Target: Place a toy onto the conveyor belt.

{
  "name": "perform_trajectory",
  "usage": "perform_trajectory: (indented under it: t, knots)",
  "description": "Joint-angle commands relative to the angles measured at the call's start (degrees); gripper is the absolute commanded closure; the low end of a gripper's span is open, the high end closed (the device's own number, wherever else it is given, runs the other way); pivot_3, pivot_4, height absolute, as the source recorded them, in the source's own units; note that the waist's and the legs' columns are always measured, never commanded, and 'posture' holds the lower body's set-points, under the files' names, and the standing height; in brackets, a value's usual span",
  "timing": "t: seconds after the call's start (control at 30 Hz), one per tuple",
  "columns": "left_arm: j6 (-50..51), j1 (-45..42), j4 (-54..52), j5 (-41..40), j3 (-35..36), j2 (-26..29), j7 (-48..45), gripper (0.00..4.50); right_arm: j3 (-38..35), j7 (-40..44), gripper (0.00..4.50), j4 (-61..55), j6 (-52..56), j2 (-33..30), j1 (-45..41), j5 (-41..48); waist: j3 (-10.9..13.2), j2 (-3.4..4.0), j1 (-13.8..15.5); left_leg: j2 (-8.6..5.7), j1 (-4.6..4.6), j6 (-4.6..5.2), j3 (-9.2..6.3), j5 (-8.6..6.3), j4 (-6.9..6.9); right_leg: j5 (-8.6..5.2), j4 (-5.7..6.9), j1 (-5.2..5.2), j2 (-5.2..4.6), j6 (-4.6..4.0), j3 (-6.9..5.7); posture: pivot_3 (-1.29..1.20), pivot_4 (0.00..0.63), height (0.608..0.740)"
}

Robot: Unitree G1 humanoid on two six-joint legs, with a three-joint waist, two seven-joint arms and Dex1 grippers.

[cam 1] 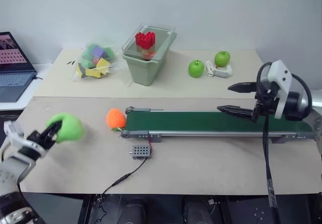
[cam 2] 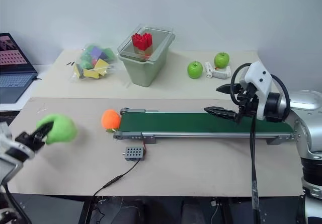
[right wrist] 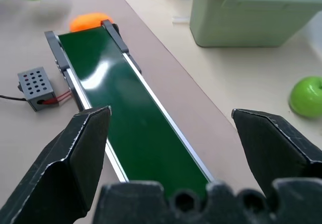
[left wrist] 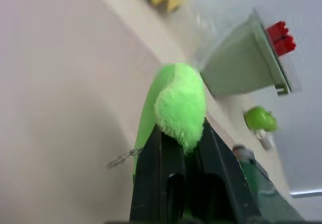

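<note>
lime-green toy [cam 1: 67, 127] sits pinched tight in the left gripper [cam 1: 50, 132], off the belt's [cam 1: 211, 122] left end; right gripper [cam 1: 240, 99] hangs over the belt, jaws wide, empty.

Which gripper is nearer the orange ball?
Left. The left gripper, shut on the toy, is just beside the orange ball; the right gripper hovers over the belt's far end.

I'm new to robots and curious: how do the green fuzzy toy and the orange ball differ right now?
The lime-green toy is pinched in the left gripper, off the table; the orange ball lies on the table against the conveyor belt's end. The toy looks a little bigger. Both look soft and rounded.
</note>
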Motion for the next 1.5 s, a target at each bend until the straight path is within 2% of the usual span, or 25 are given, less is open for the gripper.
perform_trajectory:
  t: [0.03,0.17,0.3,0.43,0.67,0.77,1.17,1.5]
  knots:
    - [-6.2,-3.3,-9.3,6.1,-10.1,1.8,-3.2,4.49,-0.7,-0.3,0.00,-0.5,-1.8,0.1,-1.3,0.2,0.0,0.00,0.0,0.00,-0.07,-0.03,0.00,0.02,-0.01,0.00,-0.05,-0.04,0.00,0.01,-0.01,0.00,0.150,0.740]
    - [-15.3,-5.3,-14.5,19.3,-24.1,2.8,-3.0,4.49,-1.1,-1.5,0.00,-1.4,-1.7,1.1,-0.2,0.4,0.0,0.00,-0.6,0.01,-0.13,-0.06,0.06,0.04,-0.06,0.01,-0.03,-0.05,0.00,0.03,0.01,0.00,0.150,0.740]
    - [-20.3,-10.3,-17.1,24.4,-28.1,2.4,-1.1,4.49,-1.7,-2.6,0.00,-3.0,-1.3,1.4,1.5,0.8,0.1,-0.14,-0.8,0.02,-0.26,-0.01,0.17,0.00,-0.09,0.02,-0.18,-0.11,0.01,0.06,0.01,0.00,0.150,0.740]
    - [-30.7,-12.9,-18.8,38.1,-36.6,6.5,-1.6,4.49,-2.6,-3.5,0.00,-4.3,-0.7,1.3,3.0,1.4,0.1,-0.14,-0.8,0.02,-0.35,0.03,0.18,-0.02,-0.09,0.05,-0.36,-0.13,0.02,0.12,-0.01,0.00,0.150,0.740]
    - [-62.4,-13.9,-15.6,62.0,-48.8,11.0,1.2,4.49,-2.9,-4.6,0.00,-4.9,-0.5,1.4,3.4,1.5,0.1,-0.14,-0.5,0.00,-0.35,0.07,0.25,-0.04,-0.08,0.13,-0.61,-0.03,0.02,0.24,-0.01,0.00,0.150,0.740]
    - [-72.8,-12.0,-12.2,68.6,-51.6,11.9,3.6,4.49,-3.1,-4.9,0.00,-5.2,-0.7,1.7,4.1,1.5,0.1,-0.14,-0.6,0.01,-0.37,0.13,0.27,-0.07,-0.08,0.13,-0.60,-0.04,0.02,0.25,-0.01,0.00,0.150,0.740]
    - [-91.1,-16.8,5.4,80.8,-57.9,7.5,10.9,4.49,-4.5,-6.4,0.00,-6.6,-0.5,1.4,5.9,2.4,0.1,-0.14,-0.6,-0.02,-0.36,0.62,0.32,-0.33,0.05,0.17,-0.54,0.02,0.03,0.34,-0.03,0.00,0.150,0.740]
    - [-98.3,-20.6,12.1,83.0,-61.1,5.3,11.7,4.49,-8.0,-5.9,0.00,-8.8,0.7,-1.6,9.6,3.7,0.1,-0.13,-0.6,-0.03,-0.36,0.59,0.32,-0.31,0.10,0.18,-0.52,0.04,0.02,0.38,-0.03,0.00,0.150,0.740]
